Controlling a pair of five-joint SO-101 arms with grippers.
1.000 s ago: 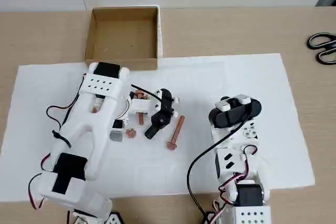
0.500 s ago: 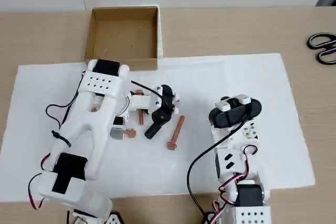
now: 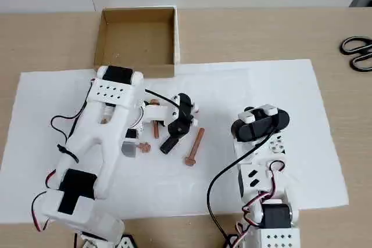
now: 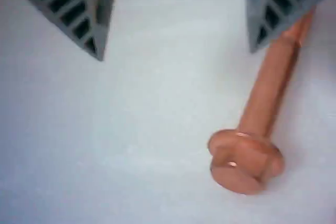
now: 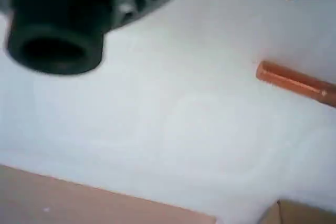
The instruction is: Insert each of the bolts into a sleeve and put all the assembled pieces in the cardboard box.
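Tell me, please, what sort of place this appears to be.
Probably a robotics lab or hobby workbench: a small left arm and right arm at a wooden table, a white sheet beneath loose bolts, and a cardboard box.

Bolt [image 3: 196,145] on paper sheet [image 3: 273,91], cardboard box [image 3: 137,71] beyond.

We find the cardboard box [image 3: 135,69] at the back of the worktop [image 3: 261,33], left of centre, its near wall touching the far edge of the paper sheet [image 3: 261,85]. On the sheet, one bolt [image 3: 195,146] lies between the two arms. A second bolt [image 4: 262,108] lies on the sheet just beside one finger of the left hand [image 4: 176,24]. The scissors [image 3: 356,52] lie off the sheet, at the worktop's right edge.
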